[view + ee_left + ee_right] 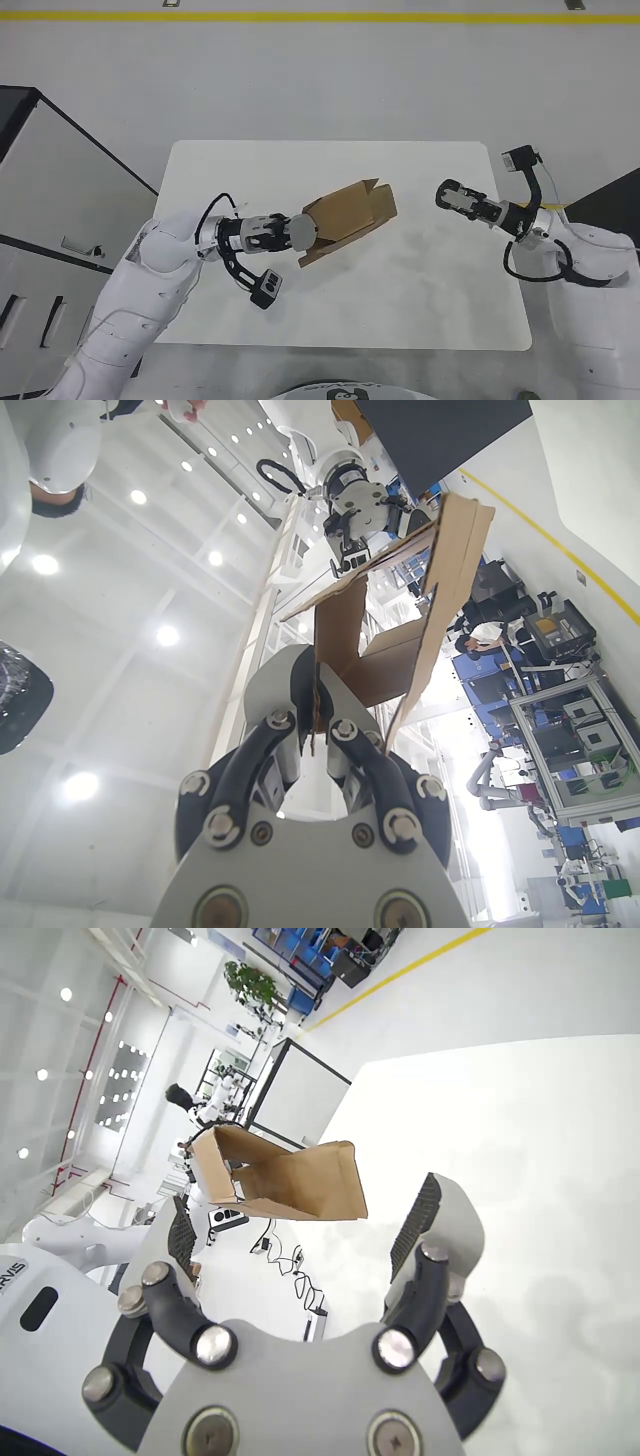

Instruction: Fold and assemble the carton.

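Observation:
A brown cardboard carton is held up over the middle of the white table, partly opened into a tube with loose flaps. My left gripper is shut on one flap at the carton's near-left end; in the left wrist view the fingers pinch the flap's edge and the carton rises beyond them. My right gripper hangs open to the right of the carton, a gap apart. In the right wrist view its ribbed pads stand wide apart, with the carton farther off.
A dark-framed cabinet stands off the table's left side. A yellow floor line runs along the far side. Bare table surface lies to the front and right of the carton.

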Controlling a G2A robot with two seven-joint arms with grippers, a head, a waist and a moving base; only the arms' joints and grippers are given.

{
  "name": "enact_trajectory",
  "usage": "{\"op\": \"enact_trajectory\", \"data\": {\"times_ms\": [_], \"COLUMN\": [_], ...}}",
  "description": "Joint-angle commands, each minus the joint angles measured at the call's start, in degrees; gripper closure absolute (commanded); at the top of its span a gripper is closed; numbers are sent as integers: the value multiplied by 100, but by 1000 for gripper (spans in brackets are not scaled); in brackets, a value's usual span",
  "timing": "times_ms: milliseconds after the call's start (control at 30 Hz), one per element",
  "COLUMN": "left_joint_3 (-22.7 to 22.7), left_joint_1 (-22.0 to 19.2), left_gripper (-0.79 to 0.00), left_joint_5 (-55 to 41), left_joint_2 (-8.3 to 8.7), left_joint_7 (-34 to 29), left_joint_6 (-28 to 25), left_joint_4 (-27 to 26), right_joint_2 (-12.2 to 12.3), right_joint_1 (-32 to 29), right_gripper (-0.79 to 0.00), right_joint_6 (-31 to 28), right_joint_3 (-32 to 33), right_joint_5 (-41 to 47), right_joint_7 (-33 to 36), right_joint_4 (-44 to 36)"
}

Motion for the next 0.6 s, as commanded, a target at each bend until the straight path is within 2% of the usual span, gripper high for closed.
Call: {"op": "enact_trajectory", "data": {"times_ms": [0,133,300,400,567], "left_joint_3": [31,111,190,246,248], "left_joint_1": [24,9,-48,-78,-101], "left_gripper": [0,0,0,0,0], "left_joint_5": [40,-93,-258,-366,-376], "left_joint_2": [0,1,1,2,5], "left_joint_7": [-67,-54,0,49,82], "left_joint_6": [-100,-99,-63,-79,-80], "left_joint_4": [-48,-50,18,54,65], "right_joint_2": [2,37,74,85,95], "right_joint_1": [-25,159,486,677,760], "right_gripper": [-785,-785,-785,-785,-785], "right_joint_6": [131,602,1115,1497,1536], "right_joint_3": [-81,-180,-333,-490,-490], "right_joint_5": [168,1129,1700,2029,1983], "right_joint_7": [62,743,1269,1474,1445], "right_joint_4": [-28,80,333,537,575]}}
